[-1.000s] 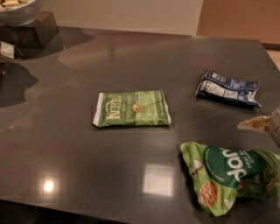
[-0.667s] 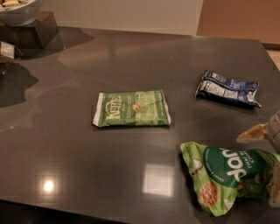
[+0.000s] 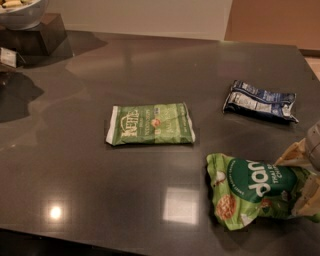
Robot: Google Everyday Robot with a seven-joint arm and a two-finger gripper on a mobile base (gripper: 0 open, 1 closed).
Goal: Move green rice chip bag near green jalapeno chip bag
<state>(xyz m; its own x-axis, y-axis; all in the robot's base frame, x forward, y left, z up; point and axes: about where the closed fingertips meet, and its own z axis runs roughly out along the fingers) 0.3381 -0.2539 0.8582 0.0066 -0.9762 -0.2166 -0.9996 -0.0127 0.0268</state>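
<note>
The green rice chip bag (image 3: 252, 191), puffy and lime green with a dark circle and white letters, lies at the table's front right. The green jalapeno chip bag (image 3: 151, 124), flat with white end strips, lies near the table's middle, about a bag's length to the left and a little further back. My gripper (image 3: 301, 175) enters from the right edge and is at the rice chip bag's right end. It is closing, with one tan finger (image 3: 293, 153) at the bag's far side and the other at its near side. The bag rests on the table.
A dark blue bag (image 3: 260, 101) lies at the back right, behind the rice chip bag. A white bowl (image 3: 20, 11) on a dark block (image 3: 35, 37) stands at the back left corner. The table's front edge (image 3: 100, 242) runs close below the rice chip bag.
My gripper has come down and toward the front, onto the right end of the rice chip bag. A second finger now shows at the bag's near side. The rice chip bag has shifted and bunched up a little; no other bag has moved.
</note>
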